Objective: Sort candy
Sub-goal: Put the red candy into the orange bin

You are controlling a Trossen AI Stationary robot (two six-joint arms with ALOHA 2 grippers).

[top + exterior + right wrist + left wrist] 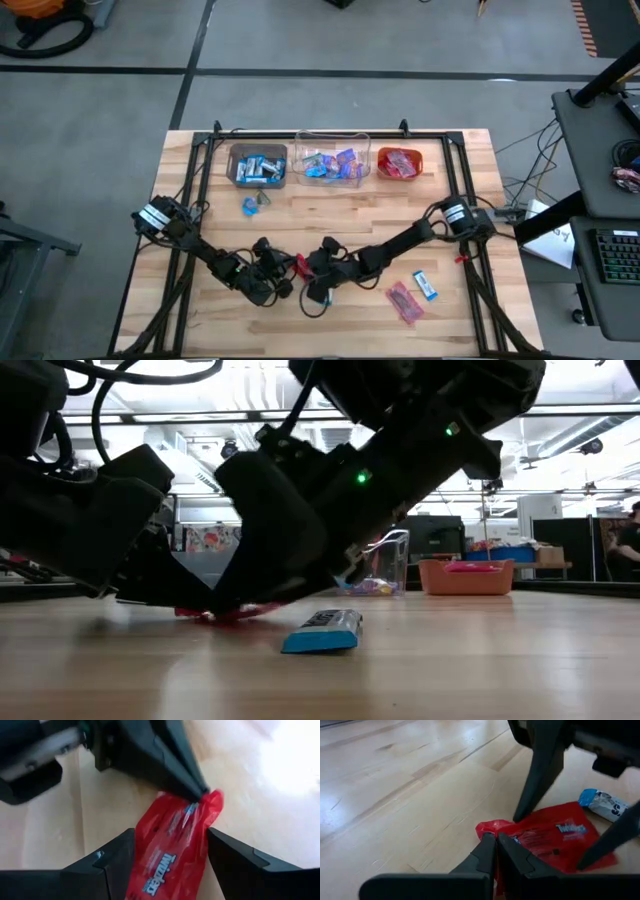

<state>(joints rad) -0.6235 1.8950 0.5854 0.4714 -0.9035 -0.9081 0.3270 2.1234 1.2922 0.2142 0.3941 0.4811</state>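
Left gripper (495, 840) pinching red candy (555, 840) | right gripper (167, 855) spread astride it | low view: blue candy (322, 632) beside

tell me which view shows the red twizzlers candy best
The right wrist view: the red candy fills the frame between the right gripper's open fingers, pinched by the left gripper. Left wrist shows it partly hidden; high and low views show only a sliver.

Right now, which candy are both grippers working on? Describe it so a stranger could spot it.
On the table's near half, the left gripper and right gripper meet. Between them lies a red candy, one end pinched by the left. A blue-and-white candy lies close beside it.
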